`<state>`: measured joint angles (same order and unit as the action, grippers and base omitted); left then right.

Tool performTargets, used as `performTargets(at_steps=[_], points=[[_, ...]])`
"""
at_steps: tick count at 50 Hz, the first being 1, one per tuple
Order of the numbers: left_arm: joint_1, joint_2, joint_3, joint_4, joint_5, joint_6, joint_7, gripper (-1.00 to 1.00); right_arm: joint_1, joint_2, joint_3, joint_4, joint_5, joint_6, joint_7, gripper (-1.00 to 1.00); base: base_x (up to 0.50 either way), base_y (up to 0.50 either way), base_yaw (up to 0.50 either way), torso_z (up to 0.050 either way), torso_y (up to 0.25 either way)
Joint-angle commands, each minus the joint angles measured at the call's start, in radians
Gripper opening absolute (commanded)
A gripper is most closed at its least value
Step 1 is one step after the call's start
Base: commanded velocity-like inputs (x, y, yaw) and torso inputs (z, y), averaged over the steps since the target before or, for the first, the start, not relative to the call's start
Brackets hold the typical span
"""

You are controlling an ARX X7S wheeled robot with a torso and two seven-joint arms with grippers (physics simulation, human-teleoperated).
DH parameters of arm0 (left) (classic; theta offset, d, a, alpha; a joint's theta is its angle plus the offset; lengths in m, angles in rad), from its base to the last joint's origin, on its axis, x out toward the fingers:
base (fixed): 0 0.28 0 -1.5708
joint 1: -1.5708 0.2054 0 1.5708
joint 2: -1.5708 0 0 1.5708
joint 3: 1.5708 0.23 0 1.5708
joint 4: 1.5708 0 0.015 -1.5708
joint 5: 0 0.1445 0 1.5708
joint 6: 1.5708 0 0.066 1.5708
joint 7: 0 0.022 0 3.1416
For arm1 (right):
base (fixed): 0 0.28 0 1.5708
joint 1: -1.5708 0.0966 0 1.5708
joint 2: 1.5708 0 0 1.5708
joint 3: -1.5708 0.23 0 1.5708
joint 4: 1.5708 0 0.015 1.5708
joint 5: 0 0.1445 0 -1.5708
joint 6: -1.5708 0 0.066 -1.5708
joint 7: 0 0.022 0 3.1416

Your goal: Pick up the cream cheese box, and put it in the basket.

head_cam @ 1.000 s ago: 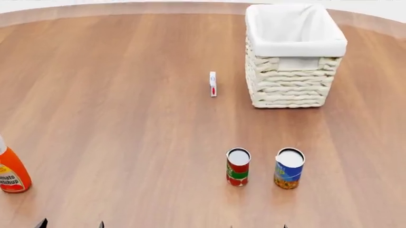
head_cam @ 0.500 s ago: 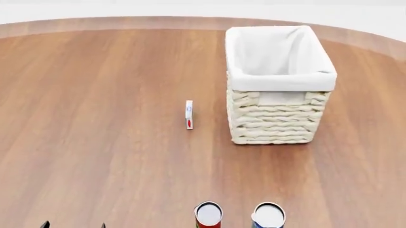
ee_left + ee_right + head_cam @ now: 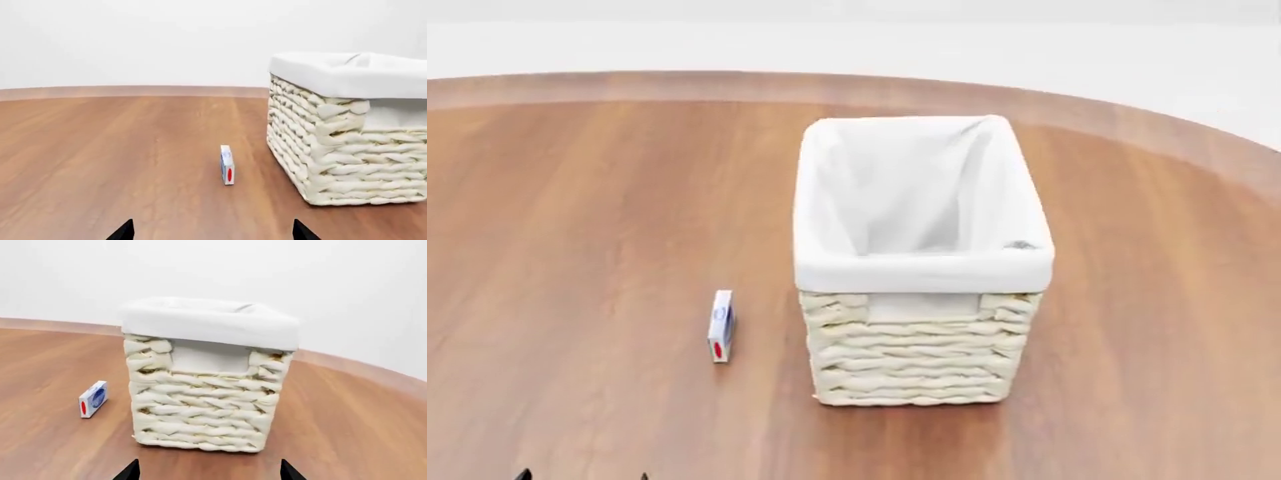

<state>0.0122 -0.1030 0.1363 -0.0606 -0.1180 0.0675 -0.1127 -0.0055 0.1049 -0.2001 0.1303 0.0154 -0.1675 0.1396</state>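
Desk [image 3: 587, 200]: broad wood top, carries everything.
Basket [image 3: 914, 345]: upright, liner mouth up, nothing visible inside; ready to receive.
Cream cheese box [image 3: 721, 325]: on thin edge, just beside basket, apart from it; ungrasped.
Left end effector [image 3: 212, 232], right end effector [image 3: 208, 471]: fingertips spread, released, empty, short of box; likely approach step.

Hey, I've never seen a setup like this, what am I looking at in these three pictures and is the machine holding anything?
These are simulator renders from a two-armed wheeled robot. One picture comes from its head camera, looking down; the other two come from cameras near each arm's end effector. On the wooden table stands a wicker basket with a white cloth liner, and beside it, apart from it, a small cream cheese box on its edge. The dark tips at the picture bottoms are the left end effector and right end effector, both spread open, holding nothing.
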Motion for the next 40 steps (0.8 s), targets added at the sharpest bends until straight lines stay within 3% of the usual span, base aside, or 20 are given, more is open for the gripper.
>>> performTargets(at_steps=[1,20,40], points=[[-0.001,-0.013,0.006,0.003,-0.021,-0.002,-0.012,1.0,-0.001,0.01,-0.021,0.003,-0.005,-0.01,0.016,1.0,0.47,-0.34,0.0,0.0,0.015],[-0.007,-0.026,0.021,-0.001,-0.033,-0.002,-0.028,1.0,0.004,0.02,-0.042,0.004,-0.042,-0.017,0.071,1.0,0.44,-0.11,0.0,0.0,0.0],[-0.011,-0.036,0.04,-0.011,-0.043,-0.004,-0.045,1.0,0.005,0.033,-0.064,0.018,-0.02,-0.045,0.073,1.0,0.0,0.0,0.0,0.0,0.0]])
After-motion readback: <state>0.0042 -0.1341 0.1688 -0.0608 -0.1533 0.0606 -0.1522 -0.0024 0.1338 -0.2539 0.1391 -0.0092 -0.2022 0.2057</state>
